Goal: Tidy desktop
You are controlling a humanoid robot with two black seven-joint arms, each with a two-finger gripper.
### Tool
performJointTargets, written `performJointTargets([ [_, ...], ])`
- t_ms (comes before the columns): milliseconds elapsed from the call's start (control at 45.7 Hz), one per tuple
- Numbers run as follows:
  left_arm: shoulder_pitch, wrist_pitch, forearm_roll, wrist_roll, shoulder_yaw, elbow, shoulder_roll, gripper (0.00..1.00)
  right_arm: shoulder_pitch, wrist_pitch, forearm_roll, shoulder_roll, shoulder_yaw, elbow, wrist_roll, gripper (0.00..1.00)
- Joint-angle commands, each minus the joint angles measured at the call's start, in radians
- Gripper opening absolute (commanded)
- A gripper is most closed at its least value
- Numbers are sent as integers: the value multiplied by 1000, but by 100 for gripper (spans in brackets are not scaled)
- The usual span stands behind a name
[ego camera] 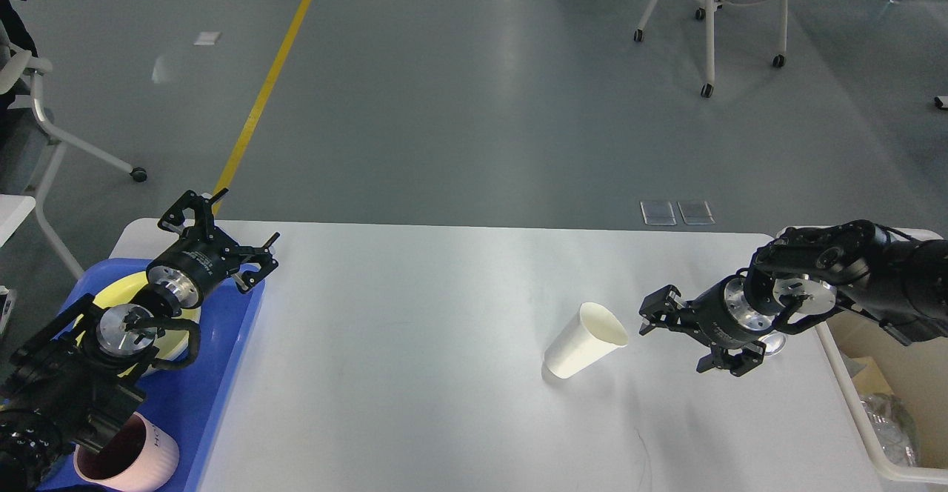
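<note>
A white paper cup [581, 342] leans over on the white desktop [415, 344], base to the left and open mouth turned toward my right gripper [672, 342]. That gripper is open just right of the cup's rim, with a small gap between them and nothing in its fingers. A small shiny can [775, 341] peeks out behind the right wrist, mostly hidden. My left gripper [222, 231] hangs open and empty over the far corner of the blue tray [222, 373].
The tray holds a yellow bowl [126, 288] and a pink mug [141, 456], partly covered by my left arm. A cream-white bin [852, 403] stands past the desktop's right edge. Wheeled chairs [711, 3] stand on the floor beyond.
</note>
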Motion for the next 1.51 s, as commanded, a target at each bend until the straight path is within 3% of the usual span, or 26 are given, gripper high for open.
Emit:
performJointTargets([
  [0, 0, 0, 0, 0, 0, 0, 0, 100, -9, 0, 2, 20, 4, -6, 0, 100],
  [678, 0, 0, 0, 0, 0, 0, 0, 100, 114, 13, 16, 4, -29, 55, -1, 100],
  [941, 0, 0, 0, 0, 0, 0, 0, 100, 328, 44, 16, -52, -114, 199, -1, 100],
  [1204, 0, 0, 0, 0, 0, 0, 0, 100, 697, 67, 17, -97, -226, 503, -10, 100],
  [1488, -2, 0, 0, 0, 0, 0, 0, 100, 849, 66, 17, -48, -241, 600, -15, 100],
])
